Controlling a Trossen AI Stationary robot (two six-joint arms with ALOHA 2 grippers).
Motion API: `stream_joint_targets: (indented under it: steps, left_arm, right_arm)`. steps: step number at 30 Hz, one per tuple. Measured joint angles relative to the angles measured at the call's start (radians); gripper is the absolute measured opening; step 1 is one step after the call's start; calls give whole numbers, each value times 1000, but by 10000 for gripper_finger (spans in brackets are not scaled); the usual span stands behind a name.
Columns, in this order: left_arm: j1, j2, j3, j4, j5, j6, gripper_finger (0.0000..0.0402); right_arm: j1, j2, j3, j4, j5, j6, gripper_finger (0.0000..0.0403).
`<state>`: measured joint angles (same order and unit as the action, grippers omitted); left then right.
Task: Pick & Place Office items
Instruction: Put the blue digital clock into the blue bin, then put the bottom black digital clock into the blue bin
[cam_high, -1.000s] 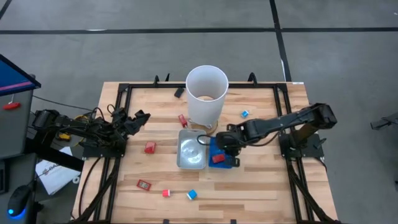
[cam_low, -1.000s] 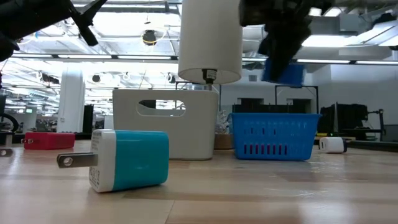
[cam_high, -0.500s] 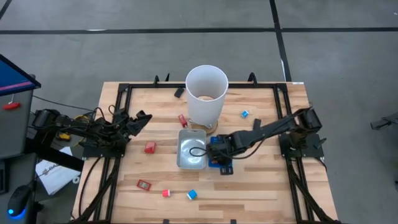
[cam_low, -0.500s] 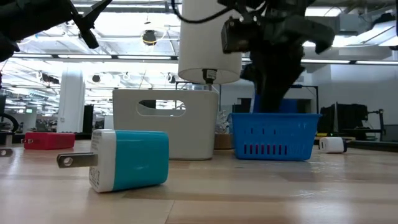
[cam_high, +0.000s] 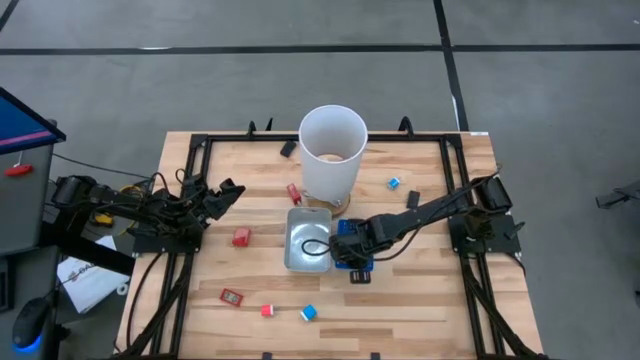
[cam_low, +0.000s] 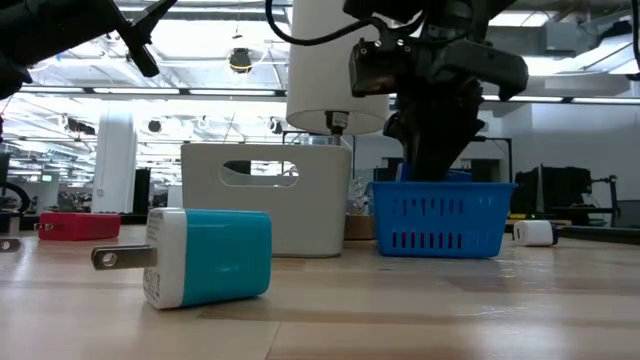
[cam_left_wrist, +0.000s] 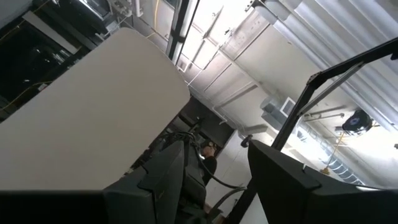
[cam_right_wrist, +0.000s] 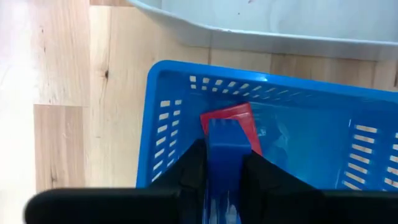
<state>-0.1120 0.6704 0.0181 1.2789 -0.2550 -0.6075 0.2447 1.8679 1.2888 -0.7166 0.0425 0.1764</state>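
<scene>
My right gripper reaches down into the blue perforated tray, shut on a small blue block. A red piece lies on the tray's floor just beyond the block. More small pieces lie scattered on the wood: red ones, blue ones, black ones. My left gripper waits open above the table's left side, tipped upward. My right gripper pinches the blue block between its two fingers, one on each side face. It comes from above, pointing down into the blue tray. The block's free end sticks out past the fingertips, over the red piece; whether it touches the floor cannot be told.
A lamp with a tall white cylindrical shade stands behind the trays. The silvery tray sits against the blue tray's left side. A teal plug adapter lies near the low camera. A black frame borders the table.
My right gripper has come down and slightly toward the near edge, carrying the blue block from well above the blue tray down inside its walls. It has stayed shut on the block.
</scene>
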Motion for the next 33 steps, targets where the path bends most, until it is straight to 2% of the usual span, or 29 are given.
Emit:
stream_joint_targets:
  steps: [14,21,27,33]
  left_arm:
    - [0,0,0,0,0,0,176]
    - [0,0,0,0,3,2,176]
    - [0,0,0,-16,15,4,176]
    - [0,0,0,-25,19,5,176]
  right_arm:
    - [0,-1,0,41,6,34,107]
    - [4,-23,1,30,12,115,138]
    - [19,-93,1,-8,87,185,151]
    - [34,-166,1,-140,169,314,162]
